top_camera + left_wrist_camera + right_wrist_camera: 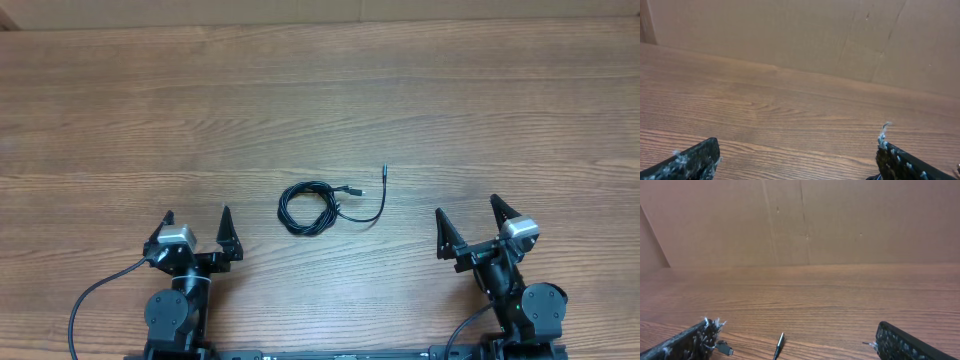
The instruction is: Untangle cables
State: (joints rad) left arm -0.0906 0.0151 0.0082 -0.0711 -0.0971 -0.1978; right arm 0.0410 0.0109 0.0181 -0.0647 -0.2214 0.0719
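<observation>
Cables (308,208): coiled mid-frame on table (320,100), one end trailing right. Left gripper (197,212) lower left, right gripper (466,205) lower right, jaws released, empty.

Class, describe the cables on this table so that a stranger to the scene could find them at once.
Start with the wooden table. Near its middle, between the left hand and right hand, lie the cables: a small black coil with a tail curving right to a plug end. Unlike the thicker wires on the arms, they are thin and lie loose.
</observation>
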